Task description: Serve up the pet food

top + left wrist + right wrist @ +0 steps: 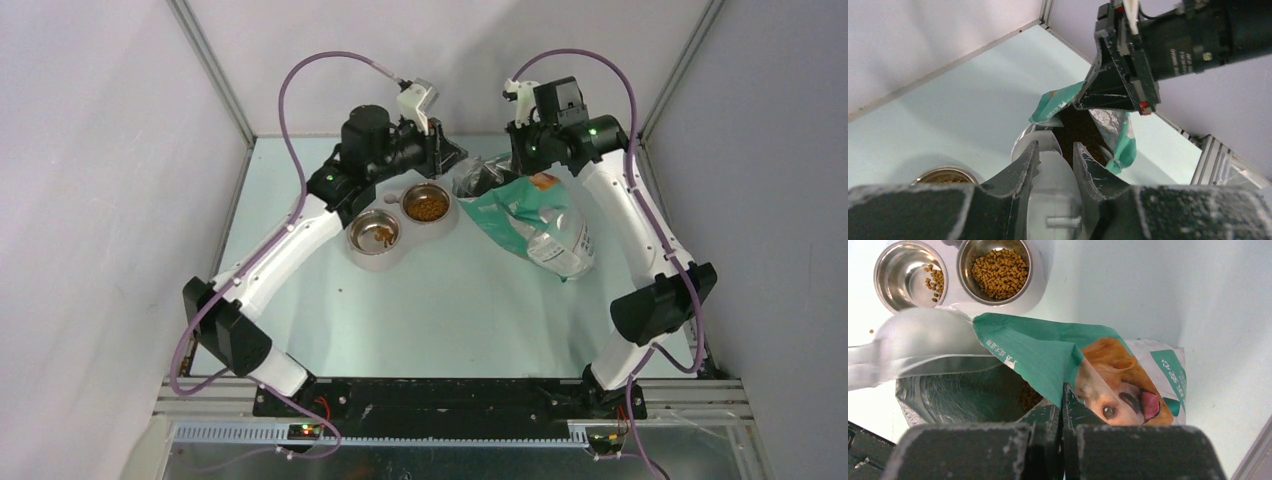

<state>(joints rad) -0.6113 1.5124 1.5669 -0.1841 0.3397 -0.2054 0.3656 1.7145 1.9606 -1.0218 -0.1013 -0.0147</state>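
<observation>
Pinching the rim of the teal bag (1038, 347) in the right gripper (1062, 390), closed tight on it. Clamping the handle of the clear scoop (1052, 180) in the left gripper (1055, 150). Showing pet food (999, 271) heaped in 1 steel bowl (963, 262), few pellets in the other.

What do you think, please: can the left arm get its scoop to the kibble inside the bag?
Probably yes. The right end effector pinches the bag rim, holding its mouth open; the scoop in the left end effector sits at that opening, kibble visible inside.

At bag (1038, 347) mouth: scoop (923, 337), right fingers (1044, 427) crowd; near table (450, 320) half free.
</observation>
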